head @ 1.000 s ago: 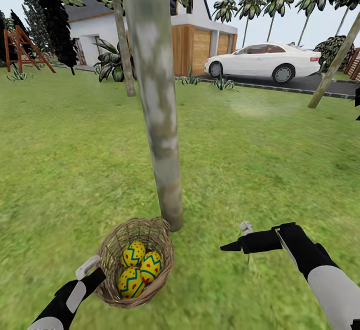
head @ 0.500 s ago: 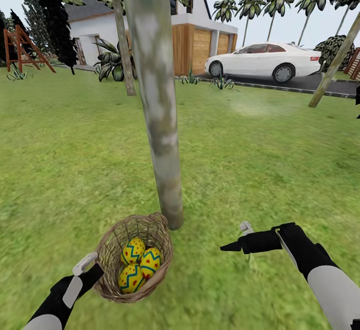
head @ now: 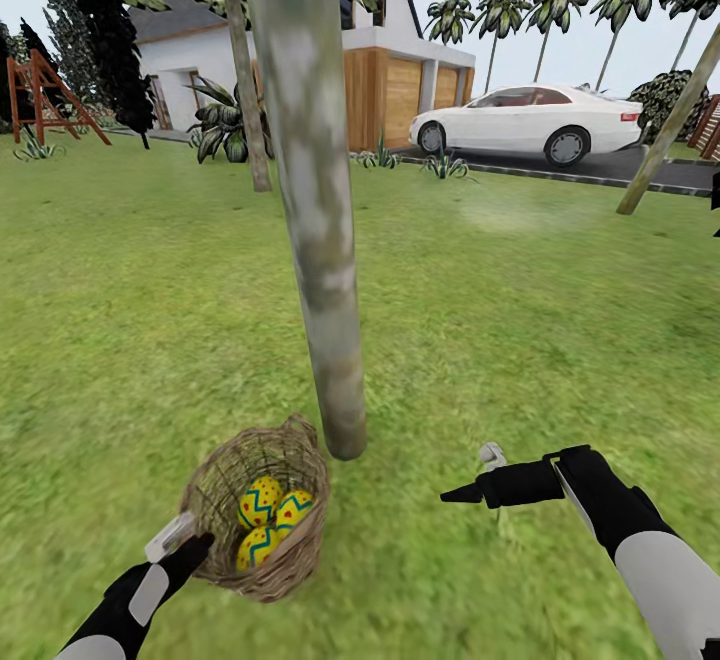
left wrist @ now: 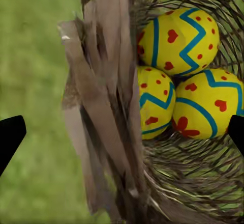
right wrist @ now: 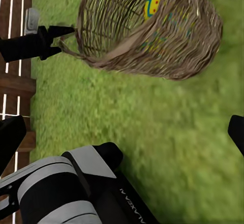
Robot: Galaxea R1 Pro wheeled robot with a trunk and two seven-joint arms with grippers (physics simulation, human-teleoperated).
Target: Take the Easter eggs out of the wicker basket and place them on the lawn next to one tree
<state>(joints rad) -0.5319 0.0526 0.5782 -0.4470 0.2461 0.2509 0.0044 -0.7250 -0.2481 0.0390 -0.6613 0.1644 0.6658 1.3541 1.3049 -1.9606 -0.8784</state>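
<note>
Basket (head: 258,510) tipped and dragged leftward off the tree (head: 322,270) since a second ago, three eggs (head: 268,520) inside. Left fingers (head: 178,540) wide open around its rim; right fingers (head: 490,475) parted, empty, above grass (head: 500,320).

You are outside in the garden of a home. Green lawn (head: 520,320) spreads all around you. A tree (head: 315,220) stands close in front. Behind it you see a house (head: 300,60) with wooden garage doors, a white car (head: 530,123), and palm trees (head: 520,0).
</note>
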